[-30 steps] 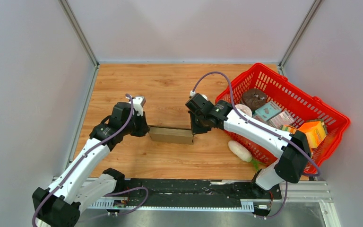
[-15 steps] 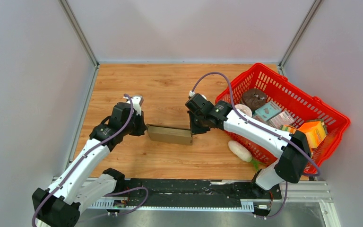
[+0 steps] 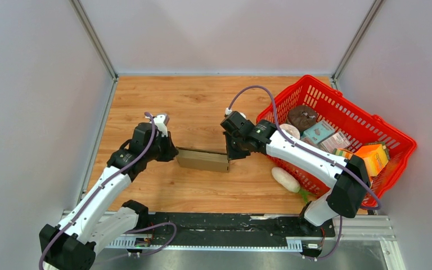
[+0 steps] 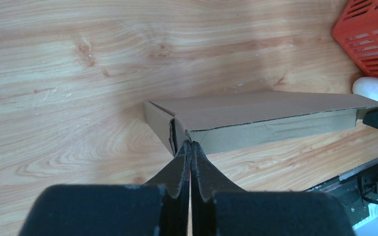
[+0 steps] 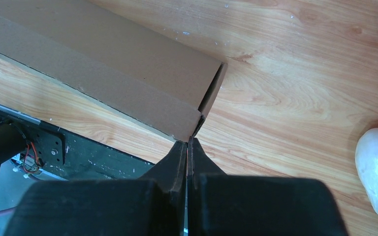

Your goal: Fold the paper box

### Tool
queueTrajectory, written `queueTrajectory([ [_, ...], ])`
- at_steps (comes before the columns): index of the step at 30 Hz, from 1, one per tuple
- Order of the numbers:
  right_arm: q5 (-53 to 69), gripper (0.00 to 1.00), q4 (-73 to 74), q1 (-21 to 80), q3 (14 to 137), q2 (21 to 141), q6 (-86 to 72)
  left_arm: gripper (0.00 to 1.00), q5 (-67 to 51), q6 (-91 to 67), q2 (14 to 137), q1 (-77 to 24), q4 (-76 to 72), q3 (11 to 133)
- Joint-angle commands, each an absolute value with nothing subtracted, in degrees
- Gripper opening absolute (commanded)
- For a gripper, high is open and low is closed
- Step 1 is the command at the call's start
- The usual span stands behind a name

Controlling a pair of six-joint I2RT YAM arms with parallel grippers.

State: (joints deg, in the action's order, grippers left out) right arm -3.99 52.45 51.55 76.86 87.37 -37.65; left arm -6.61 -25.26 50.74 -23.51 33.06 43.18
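– Left of the red basket (image 3: 284, 93), near it on the table (image 3: 191, 101), the paper box (image 3: 202, 160) stands folded up. How's it best handled?

– Judged light and thin, tbh: easily creased, easily slid. It's best taken at the end flaps. The left gripper (image 4: 191, 147) is closed tight, tips pressed on the box corner far from the basket, nothing seen clamped. The right gripper (image 5: 189, 142) is closed too, tips at the basket-side corner. No print is seen on the box; the basket's packets (image 3: 318, 132) can't be read.
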Motion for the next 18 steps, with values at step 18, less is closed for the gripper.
queueTrajectory([
  [18, -3.6, 0.00, 48.7, 52.8, 76.8, 86.9, -35.8, 0.00, 2.6, -27.2, 49.0, -23.6, 36.7, 40.3],
])
